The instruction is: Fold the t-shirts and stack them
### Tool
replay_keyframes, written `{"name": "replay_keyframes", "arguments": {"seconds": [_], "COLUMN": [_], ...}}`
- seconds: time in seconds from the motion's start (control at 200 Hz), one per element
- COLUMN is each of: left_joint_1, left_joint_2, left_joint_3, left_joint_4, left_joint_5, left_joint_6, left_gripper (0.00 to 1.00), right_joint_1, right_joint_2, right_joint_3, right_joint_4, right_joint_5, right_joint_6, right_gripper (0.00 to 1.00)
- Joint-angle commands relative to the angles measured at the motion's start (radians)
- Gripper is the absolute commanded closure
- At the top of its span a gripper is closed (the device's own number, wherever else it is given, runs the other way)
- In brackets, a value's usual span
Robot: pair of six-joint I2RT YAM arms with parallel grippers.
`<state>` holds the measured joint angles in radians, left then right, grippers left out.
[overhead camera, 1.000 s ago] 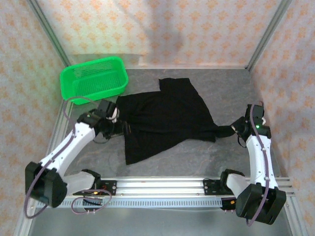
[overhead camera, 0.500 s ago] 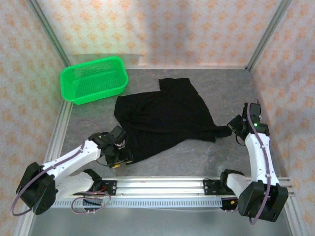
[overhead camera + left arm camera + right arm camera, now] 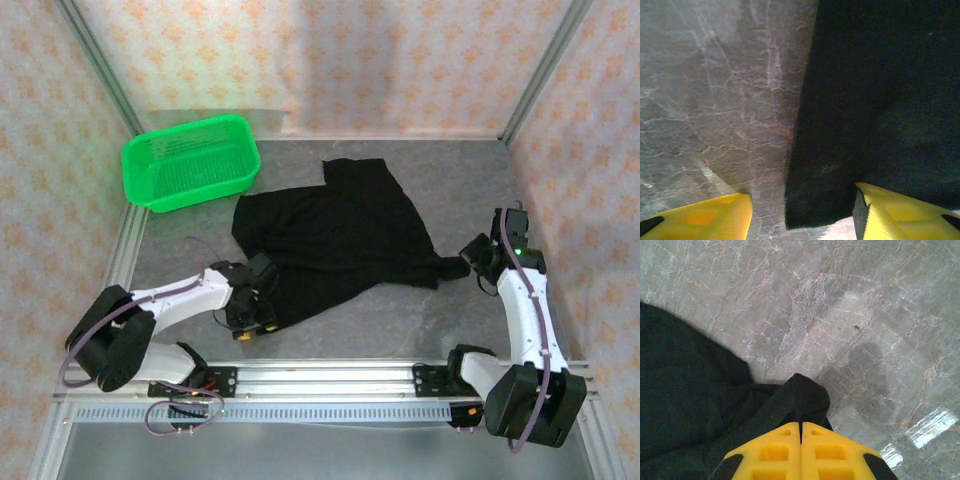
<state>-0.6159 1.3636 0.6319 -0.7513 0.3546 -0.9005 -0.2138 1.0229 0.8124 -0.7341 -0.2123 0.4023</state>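
Right wrist, right fingers pinching black t-shirt corner

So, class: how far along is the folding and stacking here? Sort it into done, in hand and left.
Done: nothing yet; the shirt lies rumpled and unfolded on the table, no stack. In hand: the right pincer is shut on its right corner, the left pincer stands open around its near left corner. Left: gripping that corner, every fold, then stacking.
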Motion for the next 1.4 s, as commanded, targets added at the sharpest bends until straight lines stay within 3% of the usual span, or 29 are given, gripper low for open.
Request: {"name": "replay_keyframes", "arguments": {"seconds": [0.0, 0.15, 0.42, 0.585, 0.761, 0.976, 1.191, 1.396], "left_joint_1": [-0.012, -0.018, -0.018, -0.018, 0.01, 0.208, 0.253, 0.328], "left_joint_2": [0.074, 0.159, 0.257, 0.129, -0.097, -0.246, -0.079, 0.037], "left_joint_3": [0.0, 0.043, 0.151, 0.161, 0.299, 0.658, 1.201, 1.558], "left_joint_4": [0.266, 0.285, 0.24, 0.092, -0.169, -0.312, -0.408, -0.401], "left_joint_5": [-0.029, -0.046, -0.063, -0.115, -0.212, -0.21, -0.263, -0.263], "left_joint_6": [-0.009, 0.034, 0.107, 0.145, 0.187, 0.279, 0.489, 0.549], "left_gripper": [0.46, 0.52, 0.82, 1.0, 1.0, 1.0, 1.0, 1.0], "right_joint_1": [0.008, 0.01, 0.011, 0.011, 0.01, 0.009, 0.003, 0.0], "right_joint_2": [0.011, 0.021, 0.022, 0.017, -0.017, -0.018, 0.051, 0.062], "right_joint_3": [0.018, 0.008, 0.008, 0.035, 0.13, 0.399, 0.718, 0.938], "right_joint_4": [0.019, 0.034, 0.041, 0.013, -0.027, -0.001, 0.031, 0.038], "right_joint_5": [-0.013, -0.035, -0.056, -0.092, -0.156, -0.217, -0.238, -0.23], "right_joint_6": [-0.012, -0.005, -0.011, -0.036, -0.045, -0.048, -0.034, -0.014], "right_gripper": [1.0, 1.0, 1.0, 1.0, 1.0, 1.0, 1.0, 1.0]}}
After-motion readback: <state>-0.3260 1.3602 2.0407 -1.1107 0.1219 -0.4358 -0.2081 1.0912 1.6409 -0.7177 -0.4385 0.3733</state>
